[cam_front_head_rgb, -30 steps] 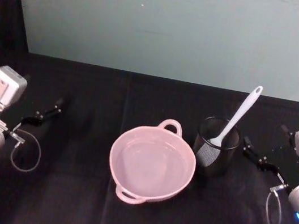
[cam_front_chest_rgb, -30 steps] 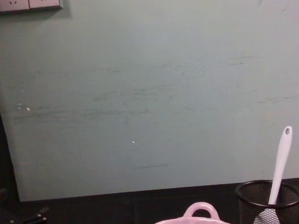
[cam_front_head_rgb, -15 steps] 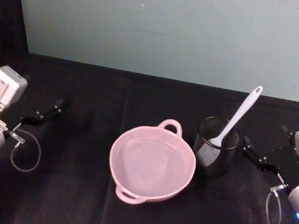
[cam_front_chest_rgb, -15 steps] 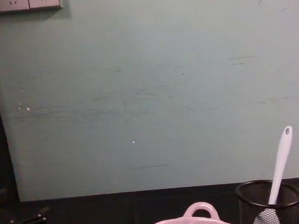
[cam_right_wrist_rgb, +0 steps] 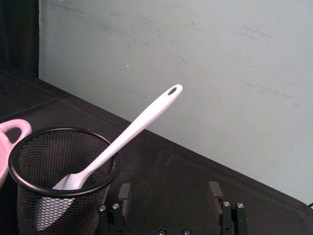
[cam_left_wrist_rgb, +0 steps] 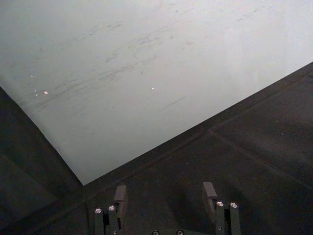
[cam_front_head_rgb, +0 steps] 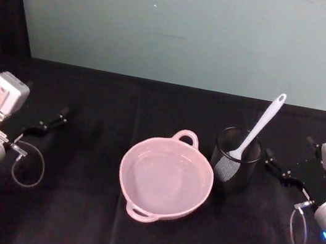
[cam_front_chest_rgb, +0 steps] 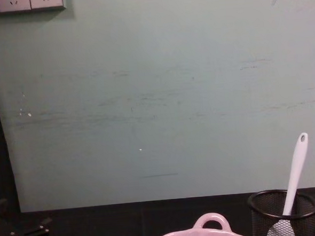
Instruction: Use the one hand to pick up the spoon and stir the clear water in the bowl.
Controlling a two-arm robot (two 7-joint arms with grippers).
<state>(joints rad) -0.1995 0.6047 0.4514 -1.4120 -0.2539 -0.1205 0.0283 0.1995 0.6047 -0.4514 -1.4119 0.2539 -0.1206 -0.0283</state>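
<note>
Nothing has moved. Right claw point(cam_right_wrist_rgb: 168, 193) is empty, jaws spread wide. Spoon point(cam_right_wrist_rgb: 132, 132) leans in cup point(cam_right_wrist_rgb: 29, 205) just beside it, bowl point(cam_front_head_rgb: 137, 161) beyond the cup. Left claw point(cam_left_wrist_rgb: 164, 191) is parked, spread, well apart. Risk: dragging the slanted handle sideways tips the cup, or the slim handle slips.

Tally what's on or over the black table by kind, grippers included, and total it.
Pink bowl: 1
White spoon: 1
Black mesh cup: 1
Grippers: 2, the left gripper and the right gripper, both open
Total: 5
</note>
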